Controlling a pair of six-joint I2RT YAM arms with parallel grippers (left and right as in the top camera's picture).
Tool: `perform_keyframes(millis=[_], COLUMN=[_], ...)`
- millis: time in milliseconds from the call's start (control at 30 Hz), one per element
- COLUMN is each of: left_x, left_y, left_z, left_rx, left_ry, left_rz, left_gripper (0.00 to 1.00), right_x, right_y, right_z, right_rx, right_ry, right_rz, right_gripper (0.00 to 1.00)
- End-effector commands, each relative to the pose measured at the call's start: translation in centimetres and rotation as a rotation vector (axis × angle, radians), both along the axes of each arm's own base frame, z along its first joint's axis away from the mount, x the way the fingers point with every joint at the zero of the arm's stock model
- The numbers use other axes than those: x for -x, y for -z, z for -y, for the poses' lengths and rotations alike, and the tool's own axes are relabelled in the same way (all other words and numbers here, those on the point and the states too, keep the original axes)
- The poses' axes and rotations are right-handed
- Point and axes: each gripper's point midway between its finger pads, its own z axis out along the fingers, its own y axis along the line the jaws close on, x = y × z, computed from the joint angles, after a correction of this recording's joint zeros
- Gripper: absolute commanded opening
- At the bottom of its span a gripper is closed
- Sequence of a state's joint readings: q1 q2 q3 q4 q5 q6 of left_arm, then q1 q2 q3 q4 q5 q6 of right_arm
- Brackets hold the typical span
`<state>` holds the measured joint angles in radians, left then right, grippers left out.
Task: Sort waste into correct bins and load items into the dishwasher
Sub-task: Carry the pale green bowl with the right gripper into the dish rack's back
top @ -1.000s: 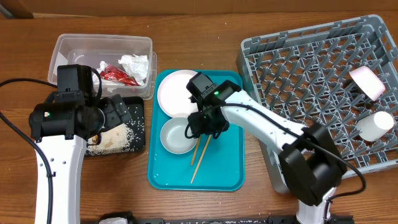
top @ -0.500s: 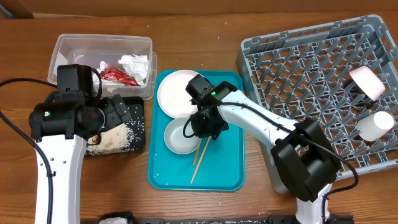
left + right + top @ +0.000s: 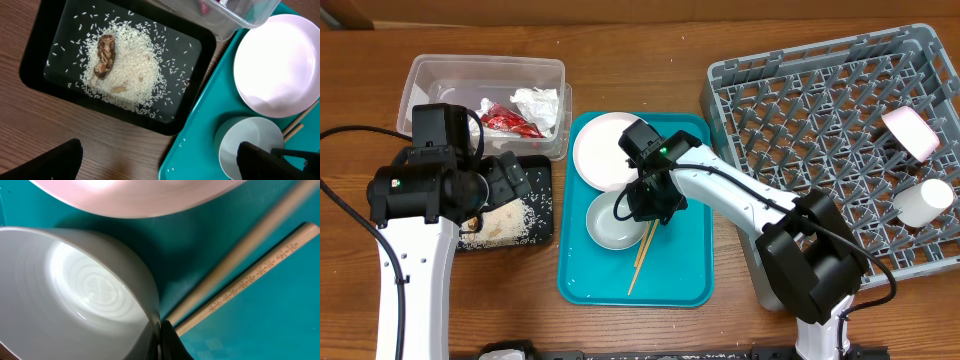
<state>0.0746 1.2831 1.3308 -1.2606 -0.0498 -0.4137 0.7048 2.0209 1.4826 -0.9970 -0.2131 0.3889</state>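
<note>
My right gripper (image 3: 640, 206) is shut on the right rim of a small white bowl (image 3: 612, 223) on the teal tray (image 3: 685, 280). In the right wrist view the fingers pinch that thin rim (image 3: 159, 330), with the bowl (image 3: 75, 290) to the left and the wooden chopsticks (image 3: 250, 275) lying right beside it. A larger white plate (image 3: 600, 150) sits behind the bowl. My left gripper (image 3: 160, 170) hangs open over the black tray (image 3: 40, 55), holding nothing. Rice (image 3: 135, 70) and a brown scrap (image 3: 104, 55) lie in the black tray.
The clear tub (image 3: 440, 75) at the back left holds a red wrapper (image 3: 505, 120) and a crumpled napkin (image 3: 535, 102). The grey dish rack (image 3: 800, 120) on the right carries two white cups (image 3: 912, 130) near its right edge.
The right gripper has closed onto the bowl's rim, and the bowl has slid slightly right and toward the front. The left arm has not moved.
</note>
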Motion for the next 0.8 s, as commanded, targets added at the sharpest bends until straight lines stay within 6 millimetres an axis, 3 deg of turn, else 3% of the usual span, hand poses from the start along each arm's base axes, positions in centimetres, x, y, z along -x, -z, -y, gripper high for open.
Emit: perform_keyframes(millis=[0,167,333,467,533,767], left_x=[-0.2,-0.2,-0.2,-0.2,-0.2,-0.4], left_y=[-0.1,-0.1,-0.1,-0.1,-0.1,-0.1], left_z=[-0.3,-0.3,-0.3,-0.3,-0.3,-0.3], left_rx=[-0.005,-0.006,-0.006,-0.006,-0.006,-0.006], left_ry=[-0.018,-0.018,-0.018,-0.018,-0.018,-0.018], left_rz=[0.003,0.003,0.005,0.005,0.005,0.012], left_gripper=[1.00,1.00,1.00,1.00,1.00,1.00], right_x=[-0.6,-3.8,-8.0,-11.2,-12.7,-14.7], right_y=[-1.8,-8.0,-16.0,-21.3,-23.5,-28.2], right_z=[-0.3,1.4,6.8,14.1,19.0,33.4], right_rx=[-0.034,-0.030,0.044,0.167,0.293,0.746], right_ry=[0.014,0.066,0.203,0.393,0.470,0.748], right_rz=[0.028,0.229,0.507,0.728,0.837,1.024], right_gripper=[0.04,0.04,0.04,0.04,0.04,0.04])
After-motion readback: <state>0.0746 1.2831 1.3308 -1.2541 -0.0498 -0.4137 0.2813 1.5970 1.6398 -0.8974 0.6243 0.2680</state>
